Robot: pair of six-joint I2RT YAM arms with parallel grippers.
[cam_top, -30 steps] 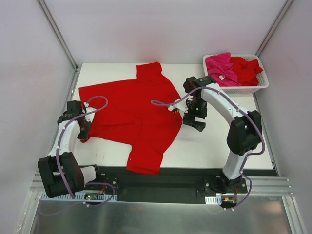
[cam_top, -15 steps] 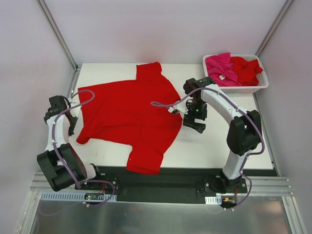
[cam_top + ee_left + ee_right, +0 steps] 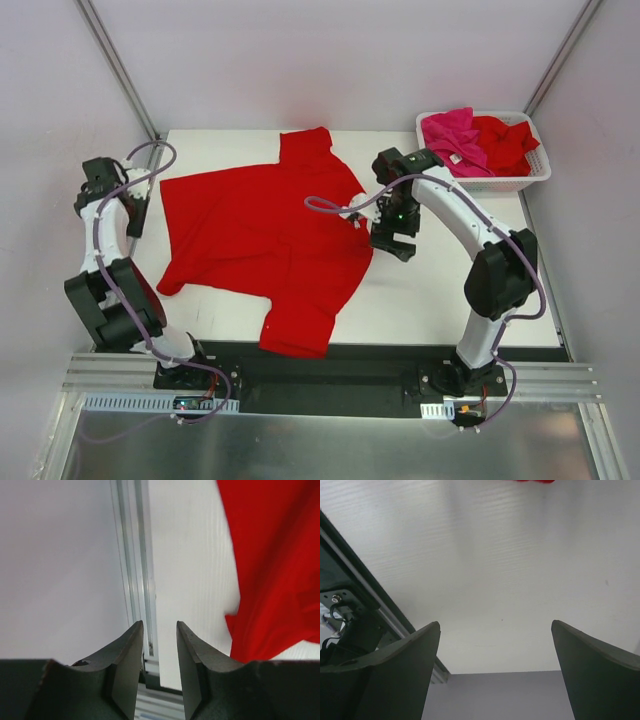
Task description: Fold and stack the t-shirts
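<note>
One bright red t-shirt (image 3: 262,235) lies spread on the white table (image 3: 440,290), collar toward the right, with a sleeve hanging near the front edge. My left gripper (image 3: 136,216) hovers just left of the shirt's bottom hem, over the table's edge rail. In the left wrist view its jaws (image 3: 157,625) stand a little apart with nothing between them, the red cloth (image 3: 270,555) off to the right. My right gripper (image 3: 394,240) sits at the shirt's right edge, open wide (image 3: 496,624) over bare table. A magenta-pink t-shirt (image 3: 450,135) and another red t-shirt (image 3: 506,142) lie in the basket.
The white slotted basket (image 3: 520,182) stands at the back right corner. Metal frame posts and pale walls close in the left, right and back sides. A rail (image 3: 135,555) runs along the table's left edge beside my left gripper.
My left gripper has let go of the shirt's hem corner, opened partway and drawn back to the far left. The hem corner now lies flatter. My right gripper has shifted slightly toward the shirt.
</note>
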